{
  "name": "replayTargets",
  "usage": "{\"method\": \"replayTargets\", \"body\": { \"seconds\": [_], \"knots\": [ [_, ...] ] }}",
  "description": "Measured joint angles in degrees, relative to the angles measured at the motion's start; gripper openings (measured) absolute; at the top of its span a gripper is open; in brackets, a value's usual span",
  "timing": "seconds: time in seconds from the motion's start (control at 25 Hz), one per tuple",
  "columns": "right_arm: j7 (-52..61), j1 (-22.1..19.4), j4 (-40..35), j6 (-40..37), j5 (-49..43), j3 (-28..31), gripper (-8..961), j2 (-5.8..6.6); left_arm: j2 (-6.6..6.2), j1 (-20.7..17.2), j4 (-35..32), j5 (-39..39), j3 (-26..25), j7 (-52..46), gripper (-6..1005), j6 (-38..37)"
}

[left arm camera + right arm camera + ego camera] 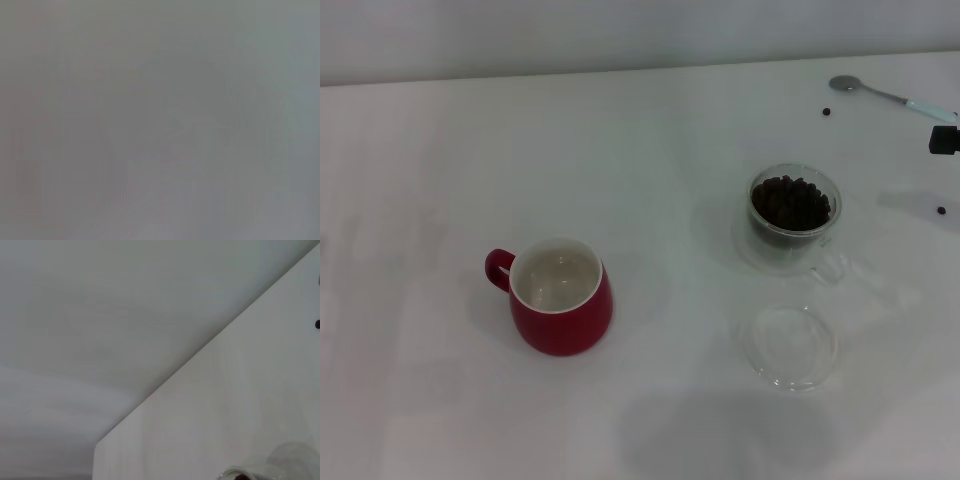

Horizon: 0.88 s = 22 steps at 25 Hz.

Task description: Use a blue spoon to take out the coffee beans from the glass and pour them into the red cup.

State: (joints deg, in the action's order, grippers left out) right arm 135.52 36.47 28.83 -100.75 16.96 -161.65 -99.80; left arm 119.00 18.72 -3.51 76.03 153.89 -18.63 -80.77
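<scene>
Pale-blue handle of the blue spoon lies at the table's far right edge, just beyond the right gripper; claw state: cannot tell. Take it by the handle, keeping clear of the glass with its coffee beans; the red cup sits well left.

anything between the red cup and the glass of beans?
Nothing: in the head view the white table is bare between the red cup and the glass. The clear glass dish sits nearer the camera, off that line.
</scene>
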Motion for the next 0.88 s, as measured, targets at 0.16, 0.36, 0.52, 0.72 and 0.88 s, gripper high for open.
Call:
{"method": "replayTargets", "body": {
  "seconds": [0.16,0.36,0.52,0.72,0.88],
  "knots": [
    [0.0,0.0,0.0,-0.3,0.1,0.1,-1,-0.02,0.00,0.0,0.1,0.0,0.0,0.0,892,0.0],
    [0.0,0.0,0.0,-0.6,0.6,0.1,-1,-0.05,0.00,0.0,0.2,0.0,0.0,0.0,891,0.0],
    [0.0,0.0,0.0,-0.7,0.9,0.0,-1,-0.12,0.00,0.0,0.7,0.1,0.0,0.0,891,0.0],
    [0.0,0.0,-0.1,-0.8,1.0,0.0,-1,-0.23,0.00,0.0,0.7,0.1,0.0,-0.1,891,0.0],
    [0.0,0.0,-0.1,-0.8,1.2,0.1,-1,-0.27,0.00,0.0,0.8,0.1,0.0,-0.1,891,0.0]
  ]
}}
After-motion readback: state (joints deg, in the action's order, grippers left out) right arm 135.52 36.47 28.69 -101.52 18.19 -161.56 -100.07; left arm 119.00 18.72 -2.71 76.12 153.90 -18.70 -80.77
